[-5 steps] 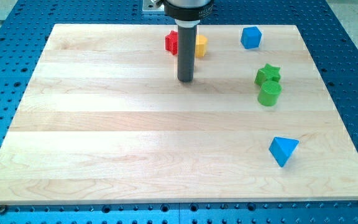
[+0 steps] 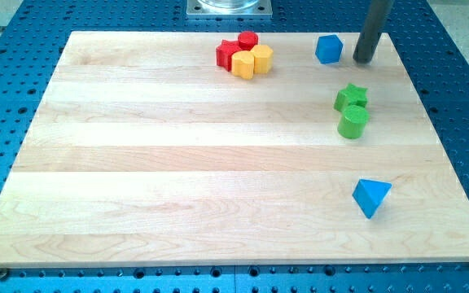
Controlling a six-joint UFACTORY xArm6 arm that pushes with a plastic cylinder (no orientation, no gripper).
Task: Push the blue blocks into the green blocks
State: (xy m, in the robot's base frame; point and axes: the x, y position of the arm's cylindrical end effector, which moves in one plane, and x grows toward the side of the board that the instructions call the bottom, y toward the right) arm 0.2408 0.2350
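A blue cube (image 2: 329, 49) lies near the board's top edge, right of centre. A blue triangular block (image 2: 370, 196) lies at the lower right. A green star block (image 2: 351, 97) and a green cylinder (image 2: 352, 123) sit touching each other on the right side, the star above the cylinder. My tip (image 2: 365, 59) stands just right of the blue cube, a small gap apart, and above the green star.
A cluster of red and yellow blocks (image 2: 245, 55) sits at the top centre. The wooden board (image 2: 177, 163) lies on a blue perforated table. The arm's base plate (image 2: 230, 8) shows at the top edge.
My tip has moved from the upper centre, below the red and yellow cluster, far to the right, ending beside the blue cube. No block has moved.
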